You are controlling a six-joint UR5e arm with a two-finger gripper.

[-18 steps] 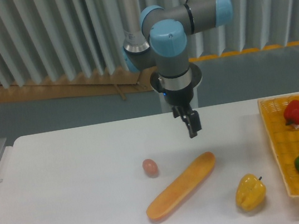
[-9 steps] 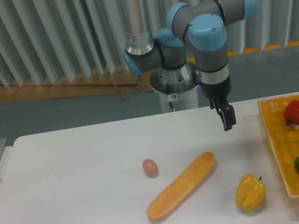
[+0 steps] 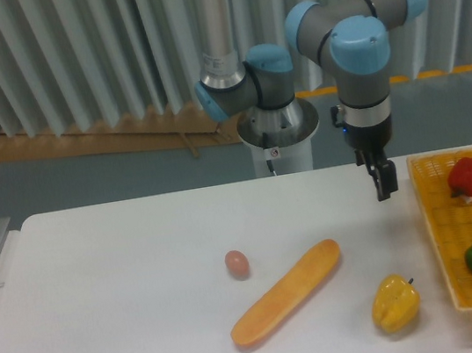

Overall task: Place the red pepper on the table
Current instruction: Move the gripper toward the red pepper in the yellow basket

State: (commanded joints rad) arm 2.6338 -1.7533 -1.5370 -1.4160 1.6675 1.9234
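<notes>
The glossy red pepper (image 3: 466, 177) sits in the yellow basket (image 3: 434, 236); the empty tool (image 3: 384, 183) looks closed, perhaps.

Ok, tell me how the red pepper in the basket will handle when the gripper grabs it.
The red pepper looks glossy, so it may slip between the fingers. Its rounded, lobed body will probably roll or tip once set on the table. It is likely light for its size, since bell peppers are hollow.

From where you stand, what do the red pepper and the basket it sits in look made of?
The red pepper looks like glossy plastic or real waxy skin; its shine leaves that open. The yellow basket seems woven plastic or straw, judging by its fine mesh pattern.
</notes>
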